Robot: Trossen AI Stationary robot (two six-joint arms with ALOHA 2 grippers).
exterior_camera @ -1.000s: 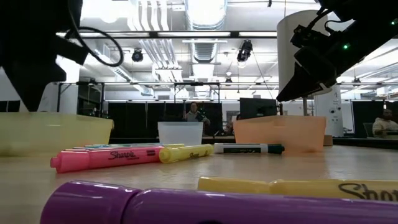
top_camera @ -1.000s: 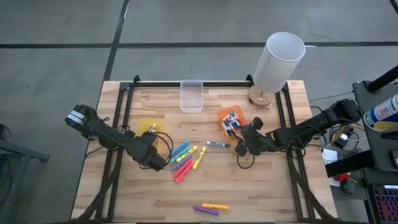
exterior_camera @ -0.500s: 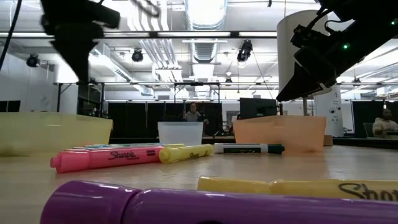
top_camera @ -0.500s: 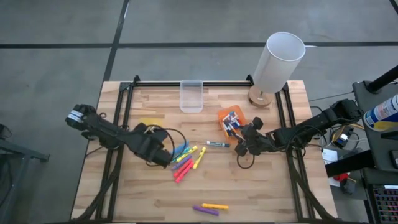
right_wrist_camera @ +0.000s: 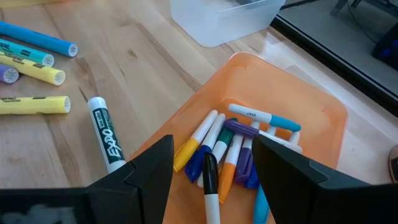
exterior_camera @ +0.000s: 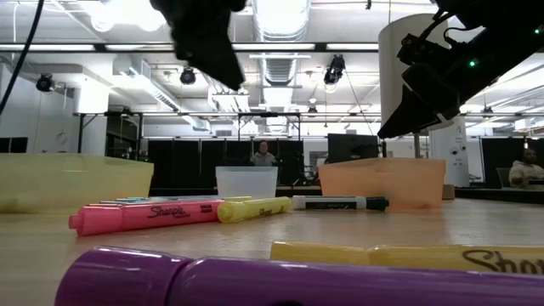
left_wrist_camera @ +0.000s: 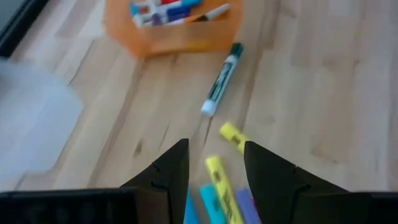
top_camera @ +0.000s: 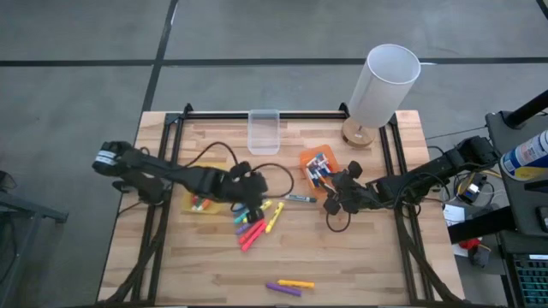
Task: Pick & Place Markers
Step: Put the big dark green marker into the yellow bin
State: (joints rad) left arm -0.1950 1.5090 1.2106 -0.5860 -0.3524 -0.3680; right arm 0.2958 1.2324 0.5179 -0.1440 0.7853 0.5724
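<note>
We risk nudging the loose markers (top_camera: 255, 221) at frame centre if our left claw (top_camera: 254, 186), fingers apart and empty, drops carelessly, since they lie just below it, while our right claw (top_camera: 332, 198), also apart, hovers beside the orange bin (top_camera: 306, 159).

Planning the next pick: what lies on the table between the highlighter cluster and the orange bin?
One white marker with a green cap, lying alone between the highlighters and the orange bin, clearest in the left wrist view.

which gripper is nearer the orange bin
Right. The right gripper hangs open right over the orange bin; the left gripper, also open, is off beside it above the highlighters.
</note>
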